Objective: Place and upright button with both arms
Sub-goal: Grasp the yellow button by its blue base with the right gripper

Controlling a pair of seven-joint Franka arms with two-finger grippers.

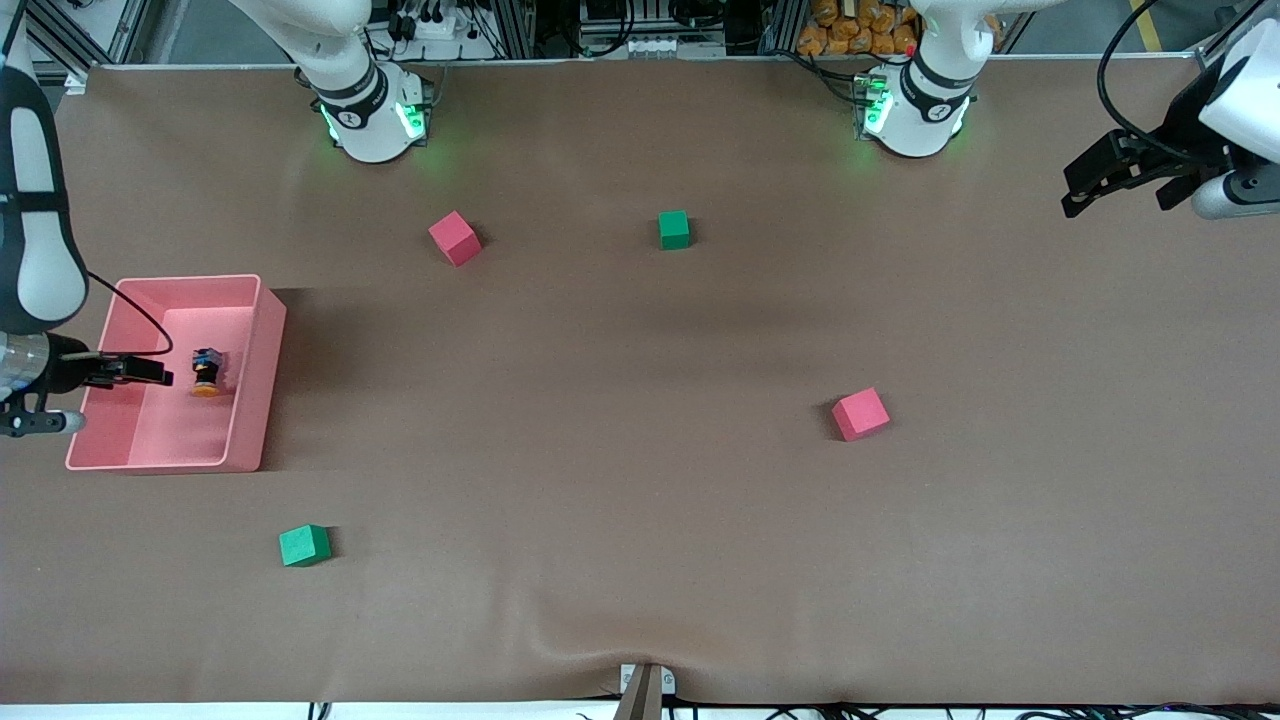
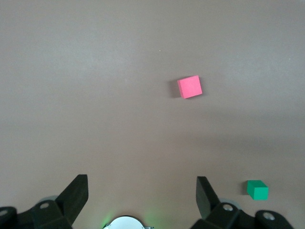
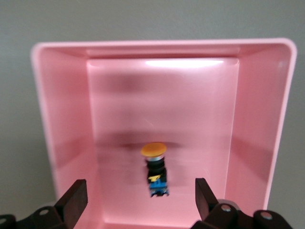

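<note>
Button (image 3: 154,168) in pink bin (image 3: 257,119) – between right fingers (image 3: 74,198), spread, untouched, left fingers (image 2: 76,193) spread

Brown tabletop (image 1: 640,500) — plain. Pink bin (image 1: 262,380); inside, the button (image 1: 207,372) shows an orange cap, black body, blue base. Two pink-red cubes (image 1: 455,238) (image 1: 860,414), two green cubes (image 1: 674,229) (image 1: 304,545) — all unpatterned.

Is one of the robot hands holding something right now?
No, nothing is held. The right hand hangs open over the pink plastic bin, where the tiny orange-capped push-button lies on its side. The left hand waits open above bare table.
</note>
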